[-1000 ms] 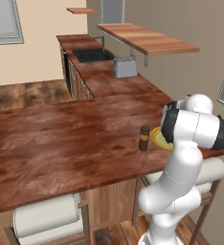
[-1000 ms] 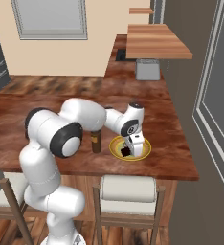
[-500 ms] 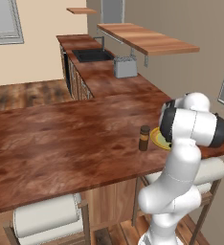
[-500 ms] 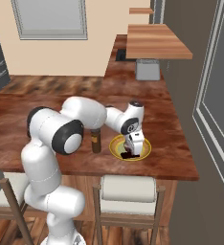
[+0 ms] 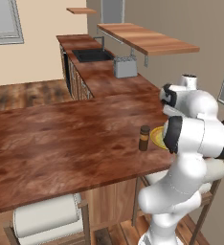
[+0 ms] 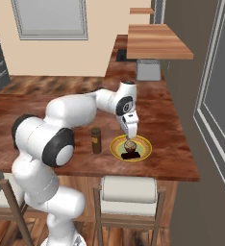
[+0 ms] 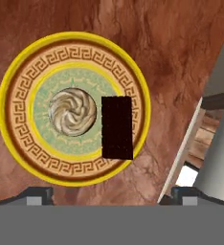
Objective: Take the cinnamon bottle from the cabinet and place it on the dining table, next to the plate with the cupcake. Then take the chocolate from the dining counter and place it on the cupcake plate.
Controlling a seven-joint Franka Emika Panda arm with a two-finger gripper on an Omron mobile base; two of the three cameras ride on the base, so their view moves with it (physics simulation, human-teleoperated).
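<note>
Chocolate lies flat on the yellow plate, just beside the cupcake, below the spread, empty fingers. Off to their side, the cinnamon bottle stands upright on the desk near the plate.

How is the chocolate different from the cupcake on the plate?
The chocolate is black, while the cupcake has a pale swirled top. The chocolate is a flat rectangle; the cupcake is round. The chocolate lies toward the plate's edge, but the cupcake sits near the middle. Both rest on the same yellow plate, right beside each other.
</note>
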